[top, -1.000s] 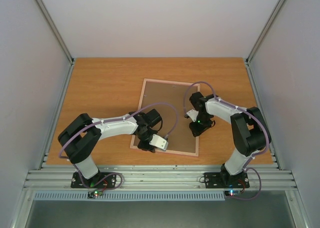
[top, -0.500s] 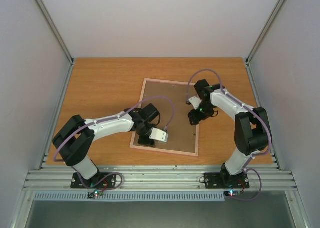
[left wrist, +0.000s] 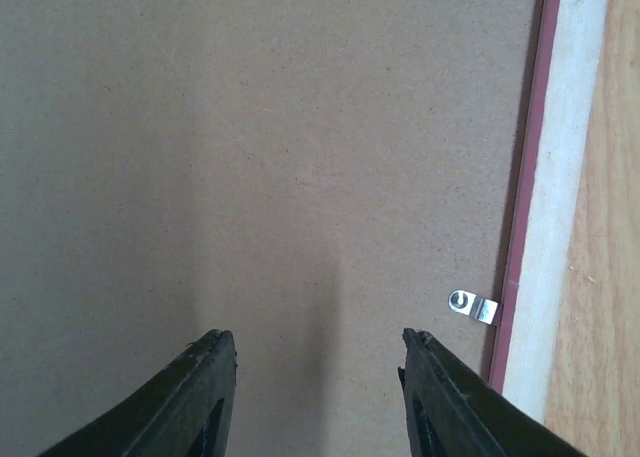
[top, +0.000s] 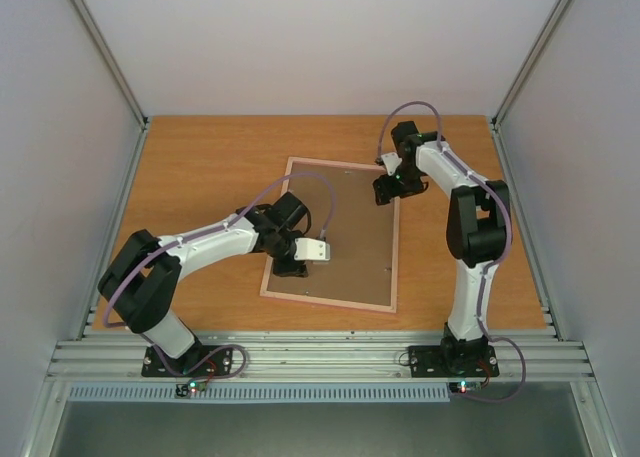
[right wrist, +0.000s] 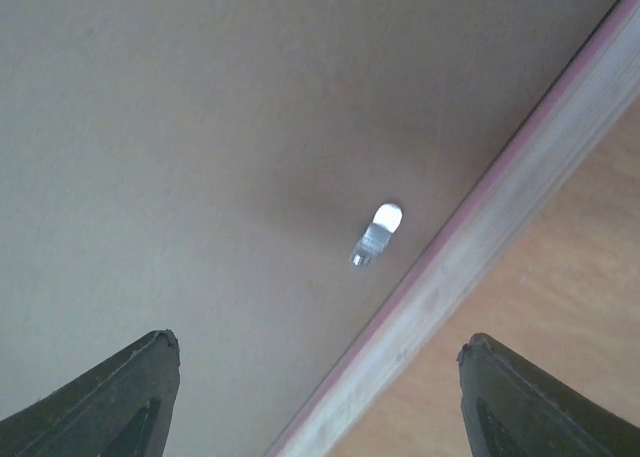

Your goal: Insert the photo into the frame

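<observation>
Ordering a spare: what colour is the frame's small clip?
Silver; the clip shows best in the left wrist view.

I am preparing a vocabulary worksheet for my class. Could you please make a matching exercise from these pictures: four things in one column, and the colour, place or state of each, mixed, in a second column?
Column A
1. frame
2. backing board
3. left gripper
4. right gripper

Column B
a. open, above the board by the frame's far right corner
b. plain brown, facing up
c. open, above the board by the frame's near left corner
d. narrow pink rim, pale wood on its back

Pairs: 1-d, 2-b, 3-c, 4-a
</observation>
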Controlling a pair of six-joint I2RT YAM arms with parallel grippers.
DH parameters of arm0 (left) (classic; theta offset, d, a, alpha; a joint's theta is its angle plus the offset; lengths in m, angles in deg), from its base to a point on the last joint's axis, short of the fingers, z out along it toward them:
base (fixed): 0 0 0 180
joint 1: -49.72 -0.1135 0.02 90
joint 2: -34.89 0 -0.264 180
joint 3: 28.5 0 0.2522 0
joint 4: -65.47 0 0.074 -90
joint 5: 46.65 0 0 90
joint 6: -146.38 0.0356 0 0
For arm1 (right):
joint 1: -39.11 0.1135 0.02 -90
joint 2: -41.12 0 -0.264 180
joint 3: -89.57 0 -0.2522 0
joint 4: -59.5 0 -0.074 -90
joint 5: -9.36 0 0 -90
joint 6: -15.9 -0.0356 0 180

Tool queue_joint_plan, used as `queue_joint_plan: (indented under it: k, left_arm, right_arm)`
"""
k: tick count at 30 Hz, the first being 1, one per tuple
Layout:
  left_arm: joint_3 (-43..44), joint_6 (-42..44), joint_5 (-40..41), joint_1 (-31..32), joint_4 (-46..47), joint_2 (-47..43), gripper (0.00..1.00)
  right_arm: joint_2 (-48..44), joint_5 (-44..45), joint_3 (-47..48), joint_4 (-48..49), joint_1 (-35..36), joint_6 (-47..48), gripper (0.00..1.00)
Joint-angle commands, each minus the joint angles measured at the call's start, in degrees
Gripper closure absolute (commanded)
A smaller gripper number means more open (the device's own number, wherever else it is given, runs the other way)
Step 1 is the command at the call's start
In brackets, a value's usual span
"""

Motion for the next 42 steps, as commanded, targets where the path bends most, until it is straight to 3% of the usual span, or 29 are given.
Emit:
queue_joint_plan:
  k: [1,7,16,26,33,35,38,42]
  left_arm:
    - [1.52,-1.19,0.46,-0.19,1.79,0.65,0.53]
    - [1.44,-1.99,0.49,-0.13,2.59,1.11,0.53]
    - [2.01,-1.96,0.39,-0.17,2.43,1.61,0.53]
    - [2.41,-1.66,0.77,-0.12,2.62,2.15,0.53]
    - [2.23,-1.87,0.7,-0.17,2.71,2.18,0.54]
    - [2.23,-1.83,0.75,-0.18,2.76,2.22,0.54]
    - [2.18,-1.83,0.56,-0.12,2.77,2.32,0.54]
    - [2.24,-1.94,0.57,-0.12,2.74,2.32,0.54]
  right_arm:
    - [4.87,3.44,6.66,-1.82,-0.08,-2.38,0.24]
    - [8.4,5.43,8.72,-1.56,-0.73,-4.31,0.31]
    - [10.74,5.38,9.14,-0.67,-2.19,-7.93,0.32]
    - [11.85,3.61,8.51,-1.88,-2.99,-11.27,0.56]
    - [12.08,3.7,8.24,-1.77,-4.28,-12.35,0.65]
    - [12.31,3.19,8.43,-1.99,-4.57,-12.84,0.64]
    - [12.66,1.65,9.13,-2.41,-4.7,-13.84,0.53]
    - [12.67,1.97,9.31,-2.14,-4.7,-14.33,0.58]
